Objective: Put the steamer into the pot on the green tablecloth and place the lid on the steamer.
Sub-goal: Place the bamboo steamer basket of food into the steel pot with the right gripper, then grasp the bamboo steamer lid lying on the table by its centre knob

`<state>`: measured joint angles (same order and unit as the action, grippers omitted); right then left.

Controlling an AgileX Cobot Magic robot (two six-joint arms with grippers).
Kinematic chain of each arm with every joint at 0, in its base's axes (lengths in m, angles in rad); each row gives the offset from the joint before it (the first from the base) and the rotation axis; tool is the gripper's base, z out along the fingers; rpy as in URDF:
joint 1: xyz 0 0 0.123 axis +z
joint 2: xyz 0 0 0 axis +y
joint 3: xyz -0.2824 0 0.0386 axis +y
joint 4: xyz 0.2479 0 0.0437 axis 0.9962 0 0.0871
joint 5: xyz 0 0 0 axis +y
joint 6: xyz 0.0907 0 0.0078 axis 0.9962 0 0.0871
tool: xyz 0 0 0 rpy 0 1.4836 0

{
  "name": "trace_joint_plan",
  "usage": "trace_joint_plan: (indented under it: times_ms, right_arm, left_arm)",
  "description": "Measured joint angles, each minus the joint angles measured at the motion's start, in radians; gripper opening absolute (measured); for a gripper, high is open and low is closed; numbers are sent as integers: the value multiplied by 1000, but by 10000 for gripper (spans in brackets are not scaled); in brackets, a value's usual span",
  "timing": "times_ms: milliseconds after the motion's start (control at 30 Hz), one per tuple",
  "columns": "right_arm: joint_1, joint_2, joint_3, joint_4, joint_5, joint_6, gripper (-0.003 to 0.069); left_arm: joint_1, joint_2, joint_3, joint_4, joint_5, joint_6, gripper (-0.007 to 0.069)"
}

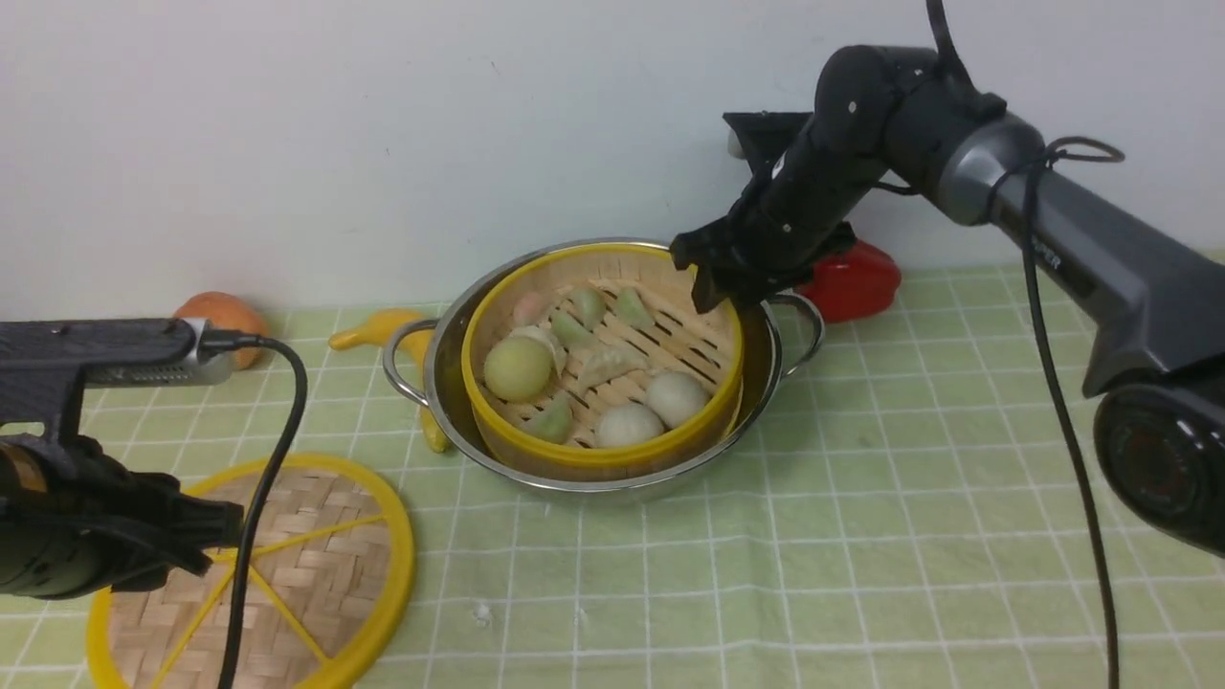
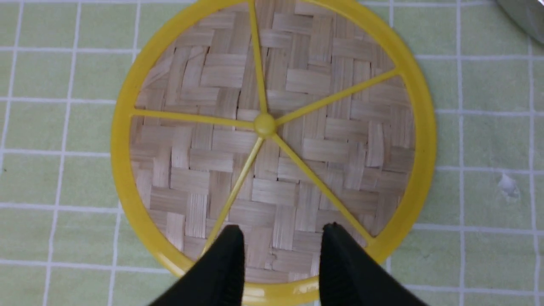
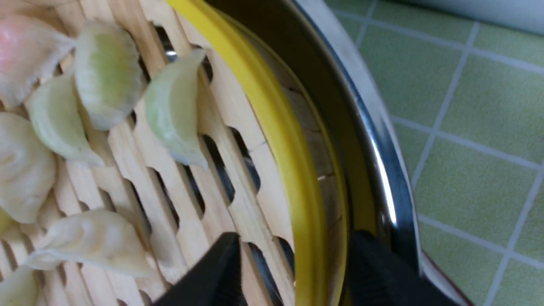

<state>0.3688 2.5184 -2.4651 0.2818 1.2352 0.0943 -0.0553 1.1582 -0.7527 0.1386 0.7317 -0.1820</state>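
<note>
Plainly, the steamer (image 1: 598, 457) sits inside the pot (image 1: 442, 378) at mid-frame. The right fingers (image 3: 221, 272) stand spread astride its upper-right rim, one inside the basket and one in the gap by the pot wall, gripping nothing. The risk, I judge, comes on the way out: the outer finger could snag the rim or the pot and drag the basket askew, tumbling the dumplings (image 1: 612, 364). The lid (image 1: 316, 536) lies flat at lower left. The left fingers (image 2: 225, 263) hover half open and empty above its edge, and so thin a rim could slip from a shallow pinch. The green tablecloth (image 1: 861, 498) covers the desk with faint creases, and a pale bare wall (image 1: 287, 115) closes the back.
</note>
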Motion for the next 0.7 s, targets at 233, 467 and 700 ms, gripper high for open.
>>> trace_joint_plan:
  times_ms: [233,467,700]
  right_arm:
    - [-9,-148,1,-163,0,0,494]
    - [-75,-413,134,-222,-9,2,501]
    - [-142,-768,488,-238,-8,-39,501]
  left_arm:
    - [0,131,-75,-1,-1,0,243]
    - [0,291,-158,-1,-2,-11,243]
    - [25,435,-179,9,-27,-59,243]
